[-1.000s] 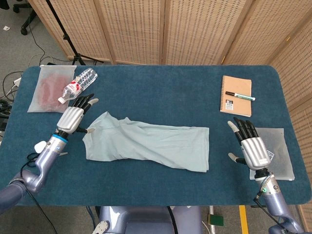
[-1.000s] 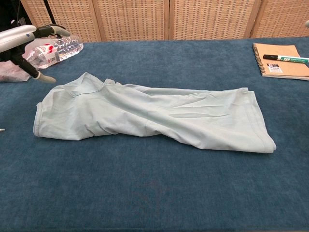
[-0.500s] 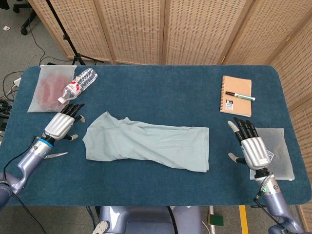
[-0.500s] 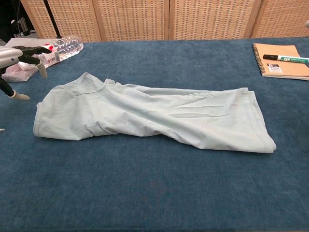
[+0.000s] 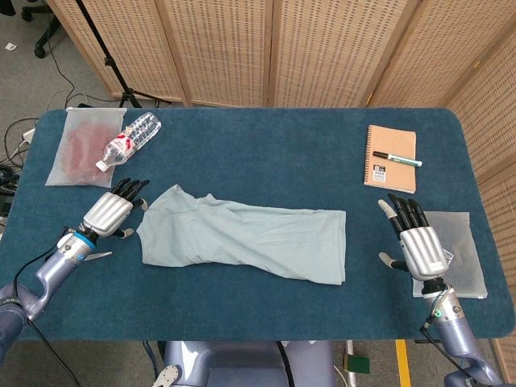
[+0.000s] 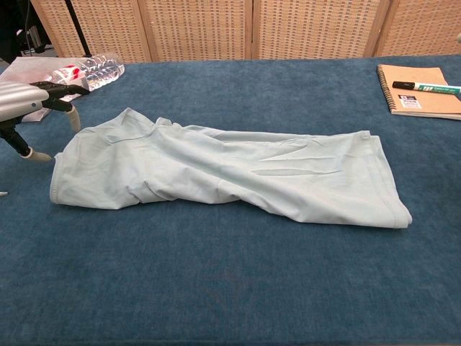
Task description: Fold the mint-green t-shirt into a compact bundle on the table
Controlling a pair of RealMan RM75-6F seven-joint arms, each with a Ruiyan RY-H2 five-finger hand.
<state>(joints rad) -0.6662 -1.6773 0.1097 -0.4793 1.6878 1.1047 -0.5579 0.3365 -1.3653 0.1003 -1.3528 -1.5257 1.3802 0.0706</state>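
The mint-green t-shirt (image 5: 246, 237) lies lengthwise across the bench (image 5: 266, 153), its collar end just beside the released left hand (image 5: 109, 214), while the empty, spread right hand (image 5: 419, 246) hovers apart.

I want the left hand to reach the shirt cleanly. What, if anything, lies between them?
Nothing visible. The left hand hovers open just beside the mint-green t-shirt at its collar end; only bare table separates them.

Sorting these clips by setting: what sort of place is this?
Probably a lab or studio set up for recording: a blue-covered table fenced by folding wicker screens, with a stand and loose cables on the grey floor.
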